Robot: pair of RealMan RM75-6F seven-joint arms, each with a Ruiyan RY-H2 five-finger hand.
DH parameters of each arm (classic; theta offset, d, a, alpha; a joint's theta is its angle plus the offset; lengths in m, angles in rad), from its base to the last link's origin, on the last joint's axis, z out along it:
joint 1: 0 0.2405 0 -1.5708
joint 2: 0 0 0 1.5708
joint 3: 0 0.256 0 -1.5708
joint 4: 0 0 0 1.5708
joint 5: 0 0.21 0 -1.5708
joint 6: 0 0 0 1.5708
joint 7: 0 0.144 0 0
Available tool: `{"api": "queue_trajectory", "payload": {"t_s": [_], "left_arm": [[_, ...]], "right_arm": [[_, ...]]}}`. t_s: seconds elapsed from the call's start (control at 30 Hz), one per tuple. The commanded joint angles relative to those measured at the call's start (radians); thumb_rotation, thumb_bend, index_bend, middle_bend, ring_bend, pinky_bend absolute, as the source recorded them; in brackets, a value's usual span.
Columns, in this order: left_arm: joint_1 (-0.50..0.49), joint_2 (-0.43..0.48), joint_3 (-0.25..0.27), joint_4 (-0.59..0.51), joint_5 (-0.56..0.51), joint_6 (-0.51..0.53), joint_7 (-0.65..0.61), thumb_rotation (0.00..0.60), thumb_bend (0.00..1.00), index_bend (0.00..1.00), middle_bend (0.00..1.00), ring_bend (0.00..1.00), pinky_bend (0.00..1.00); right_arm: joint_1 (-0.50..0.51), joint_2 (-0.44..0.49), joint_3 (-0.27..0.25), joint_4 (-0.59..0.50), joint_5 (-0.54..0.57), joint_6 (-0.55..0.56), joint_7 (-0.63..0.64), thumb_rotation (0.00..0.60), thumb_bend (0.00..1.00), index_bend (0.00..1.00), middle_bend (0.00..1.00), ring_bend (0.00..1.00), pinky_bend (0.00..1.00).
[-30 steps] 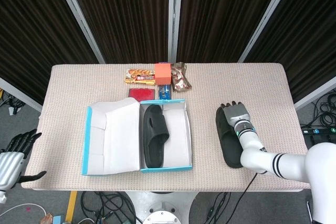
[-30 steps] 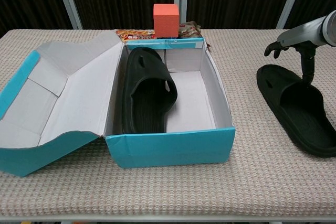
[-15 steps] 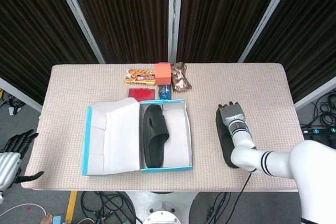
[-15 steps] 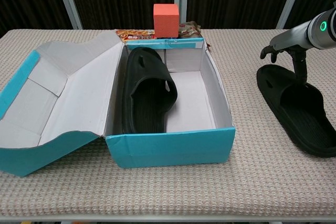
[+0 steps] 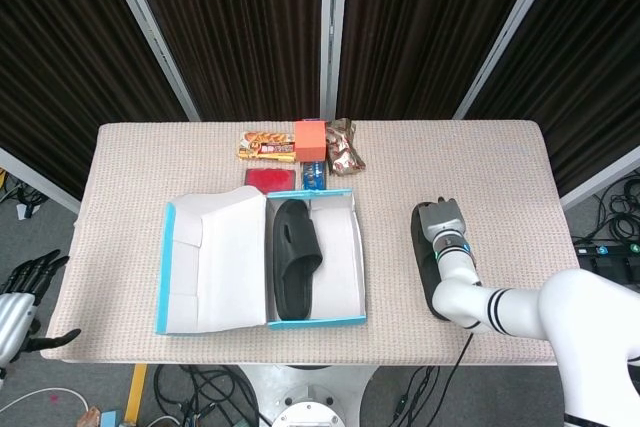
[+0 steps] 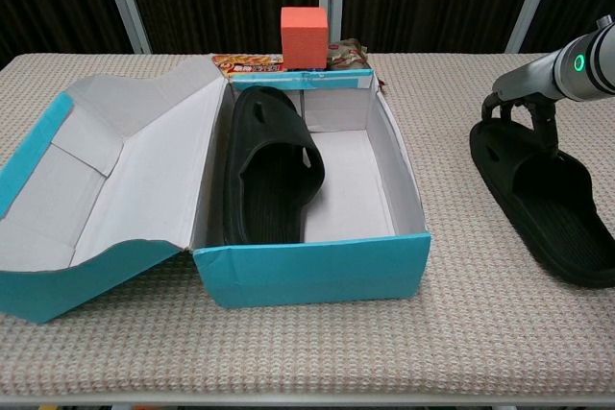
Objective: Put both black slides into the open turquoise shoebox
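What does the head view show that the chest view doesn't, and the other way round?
Only the head view shows the left robot hand, hanging off the table's left edge, plus a red packet and a blue one behind the shoebox.

Only the chest view shows the right robot hand fingers curling over the loose slide's strap.

Both show the shoebox with one slide inside, the loose slide and the orange block.

Your shoebox (image 5: 345, 319) has one slide (image 5: 295, 257) filling its left half; the right half is bare floor, open from above. The flipped-out lid (image 5: 212, 262) blocks the left side. An orange block (image 6: 304, 36) and snack packs (image 5: 267, 146) crowd the far wall. Bare worktop (image 5: 388, 237) lies between the box and the other slide (image 6: 543, 199).
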Motion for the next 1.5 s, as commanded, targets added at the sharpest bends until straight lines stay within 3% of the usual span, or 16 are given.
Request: {"api": "queue_trajectory", "payload": {"t_s": [0.03,0.6,0.9,1.3,1.5], "left_arm": [[-0.001,-0.001,-0.001,0.0,0.0,-0.002,-0.002,0.6,0.02,0.08,0.02,0.0,0.0],[-0.003,0.011,0.0,-0.004,-0.005,-0.012,-0.033,0.6,0.02,0.08,0.02,0.0,0.0],[-0.007,0.011,0.002,-0.008,-0.002,-0.021,-0.027,0.6,0.02,0.08,0.02,0.0,0.0],[-0.015,0.014,0.002,-0.025,0.001,-0.032,-0.01,0.6,0.02,0.08,0.02,0.0,0.0],[-0.02,0.018,0.002,-0.038,0.005,-0.035,0.003,0.6,0.02,0.08,0.02,0.0,0.0]], "right_arm": [[-0.006,-0.009,0.005,0.006,-0.002,0.007,-0.006,0.6,0.09,0.16,0.2,0.09,0.2],[-0.062,-0.028,0.056,0.015,-0.065,0.072,-0.015,0.6,0.13,0.36,0.33,0.22,0.33],[-0.098,-0.006,0.082,-0.014,-0.129,0.103,-0.008,0.6,0.15,0.46,0.41,0.31,0.46],[-0.197,0.078,0.14,-0.062,-0.271,0.081,0.137,0.6,0.26,0.53,0.46,0.36,0.55],[-0.267,0.169,0.185,-0.13,-0.404,0.074,0.269,0.6,0.27,0.54,0.47,0.37,0.56]]}}
